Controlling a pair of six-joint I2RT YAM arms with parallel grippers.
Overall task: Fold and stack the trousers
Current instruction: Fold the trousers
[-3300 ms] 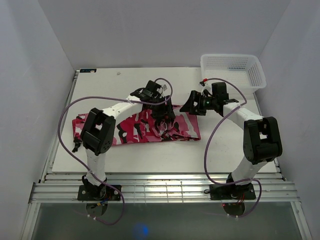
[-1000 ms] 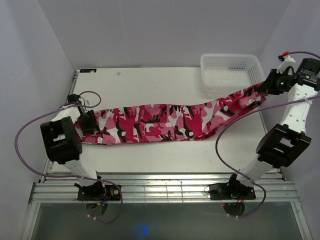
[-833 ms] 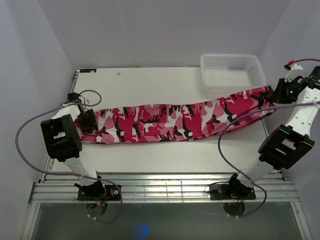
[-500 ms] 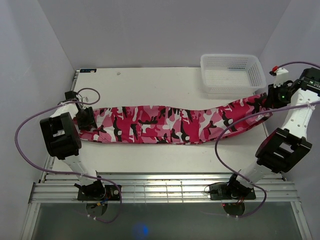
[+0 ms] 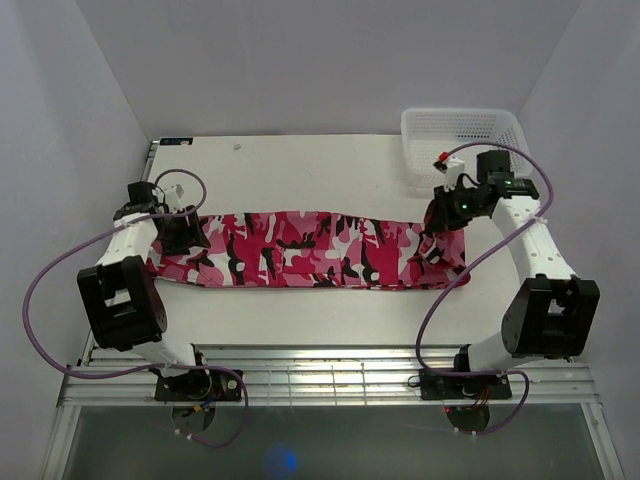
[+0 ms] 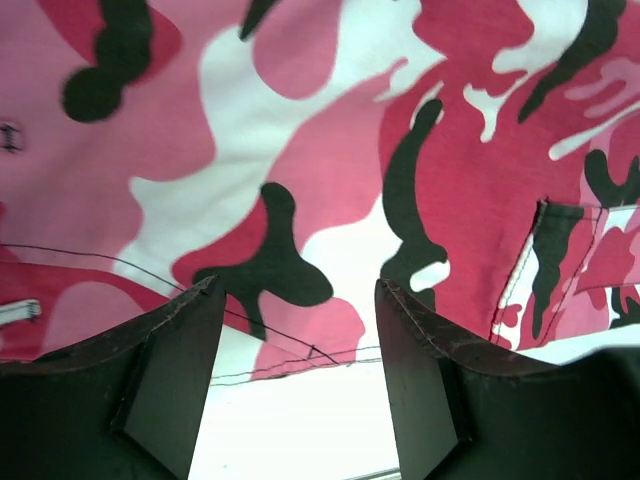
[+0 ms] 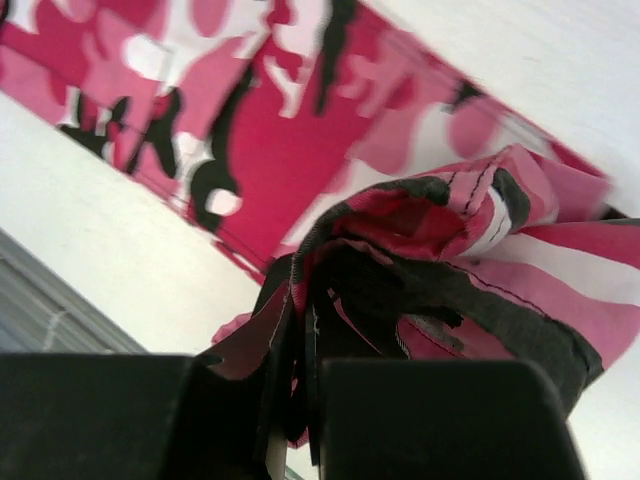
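The pink, red, white and black camouflage trousers (image 5: 300,250) lie stretched in a long band across the table (image 5: 300,170). My left gripper (image 5: 183,235) hovers over their left end. In the left wrist view it (image 6: 300,385) stands open, with only the cloth's hem (image 6: 330,150), loose threads and white table between the fingers (image 6: 170,380). My right gripper (image 5: 437,228) is shut on the bunched right end of the trousers (image 7: 450,230), lifted slightly above the flat cloth (image 7: 290,130). The fabric is pinched between its dark jaws (image 7: 305,350).
A white mesh basket (image 5: 465,140) stands at the back right corner, just behind the right arm. The table's slatted metal front edge (image 5: 320,375) runs by the arm bases. Purple cables loop from both arms.
The right gripper has carried the trousers' right end from beyond the table's right edge inward and down over the table. The left gripper has moved over to the left end.
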